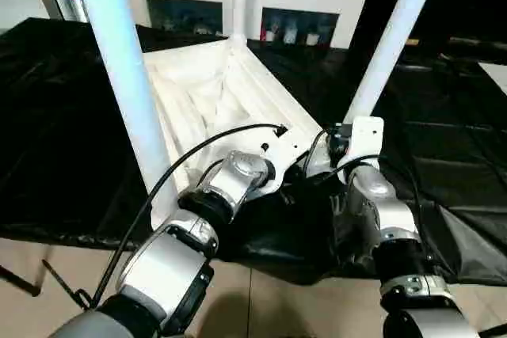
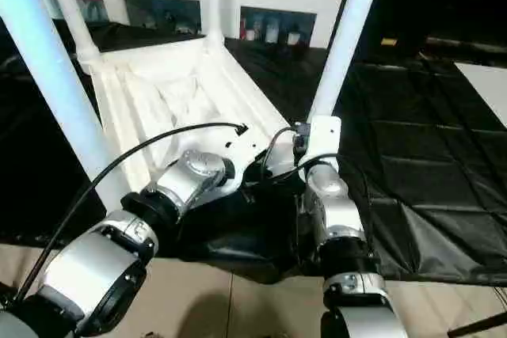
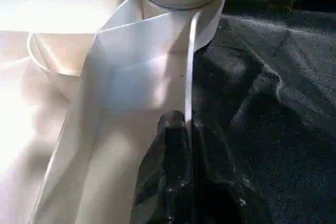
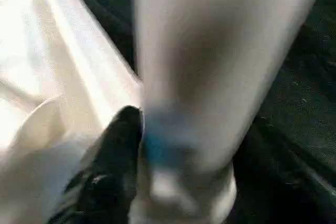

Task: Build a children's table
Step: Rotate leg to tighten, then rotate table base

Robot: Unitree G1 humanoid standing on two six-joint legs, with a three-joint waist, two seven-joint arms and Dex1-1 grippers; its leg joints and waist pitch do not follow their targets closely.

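My left gripper (image 3: 188, 129) clamps the upturned tabletop's (image 1: 207, 93) side wall; my right gripper (image 4: 137, 129), grip unclear, touches a leg (image 1: 388, 45).

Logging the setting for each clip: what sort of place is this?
Probably an indoor room set up as a work area: a white cabinet with glass doors at the back, black sheeting under the upturned tabletop, tiled floor at the near edge.

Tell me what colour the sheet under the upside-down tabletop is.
Black; the sheet shows best in the right eye view, beneath the white tabletop.
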